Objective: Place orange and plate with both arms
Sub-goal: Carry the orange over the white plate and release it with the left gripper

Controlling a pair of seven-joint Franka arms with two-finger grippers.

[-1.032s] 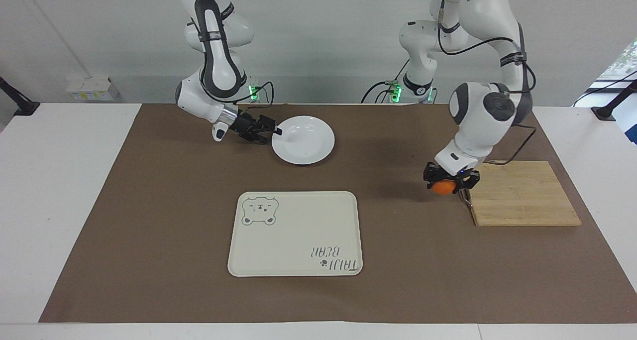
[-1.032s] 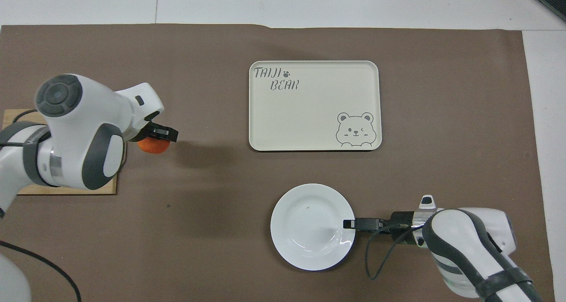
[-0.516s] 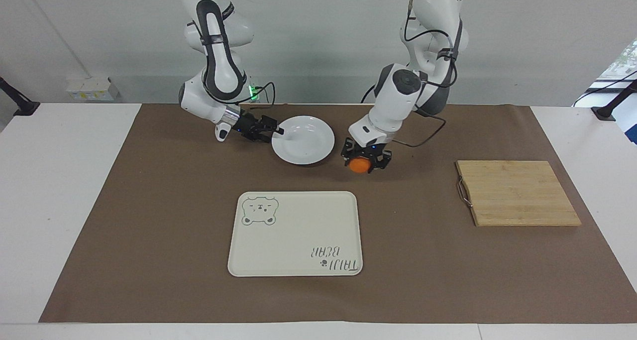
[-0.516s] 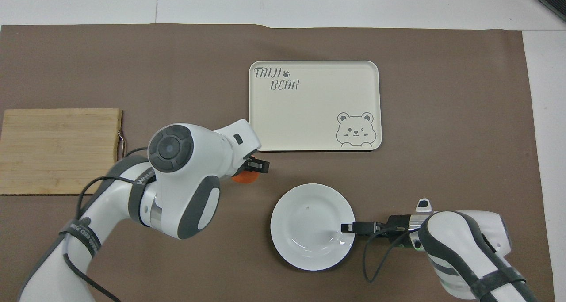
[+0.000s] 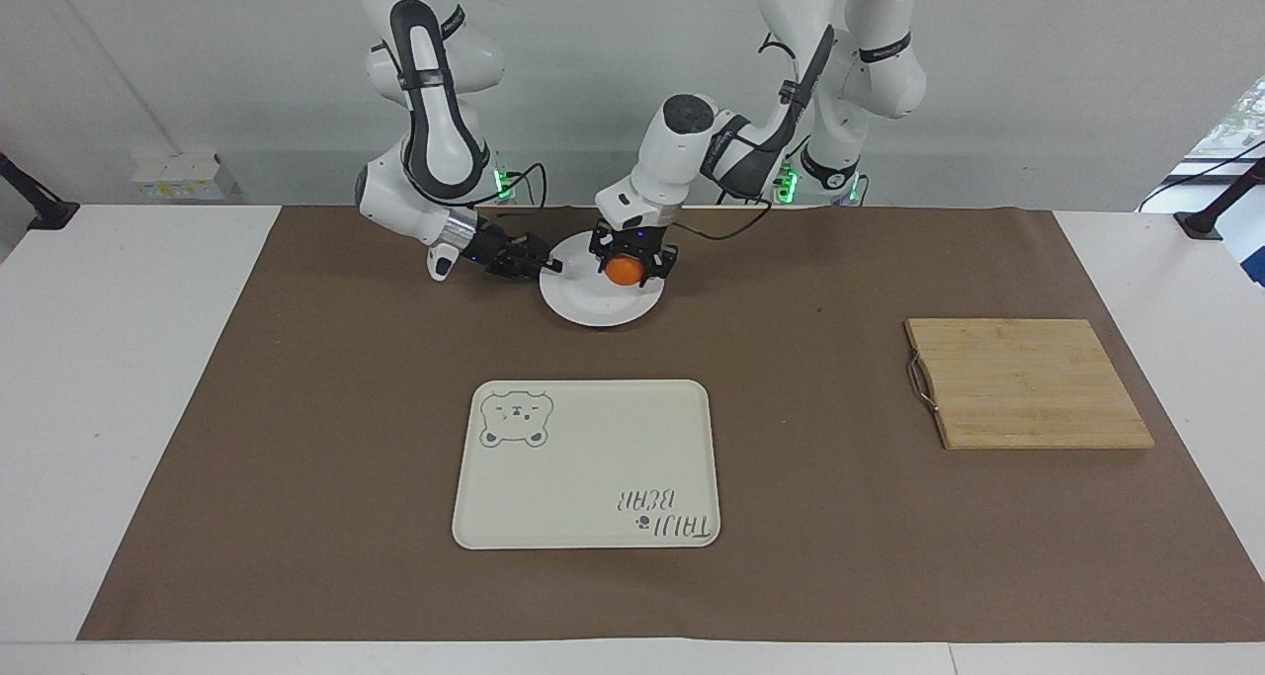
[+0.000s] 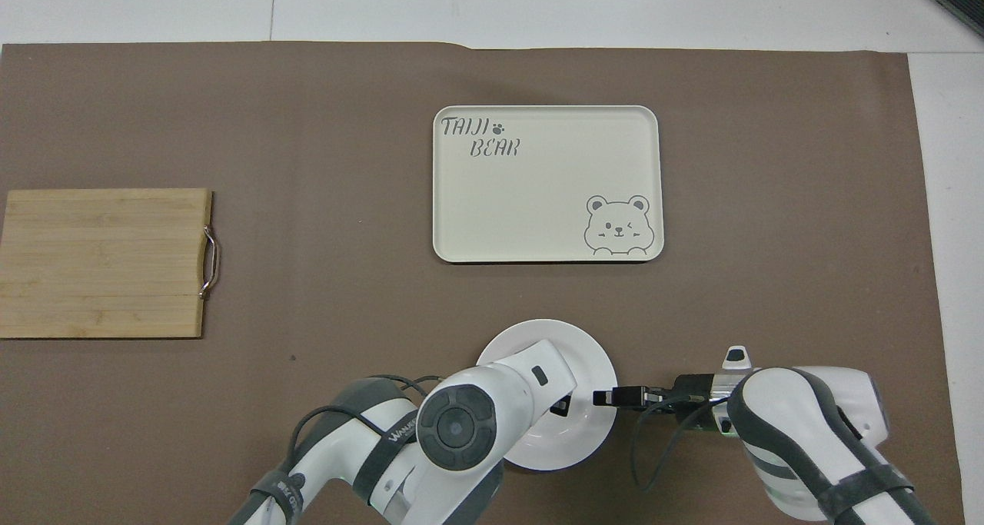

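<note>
Carrying the orange (image 5: 623,270) in from the cutting board (image 5: 1028,383), the left gripper (image 5: 632,260) now hangs low over the plate (image 5: 593,304), its fingers pinching the fruit just above the white dish. A second ago that gripper was at the board's handle edge, toward the left arm's end of the table; half a second ago it was over bare brown mat between board and plate. The move across looks done, so by my reading the step in hand is setting the orange down on the plate.

From above, the left arm's wrist hides the fruit and much of the plate's (image 6: 546,337) centre.

The right gripper (image 5: 539,260) sits at the plate's rim on the side toward the right arm's end, where it was in both earlier frames. One fingertip lies over the rim and the other seems to be under it, and they look to be closing on the edge, though whether they already clamp it I cannot tell.

The plate has not visibly shifted and lies nearer the robots than the bear tray (image 5: 588,463), which is unchanged, as is the board. Once both grips are sure, the loaded plate can probably go to the tray
</note>
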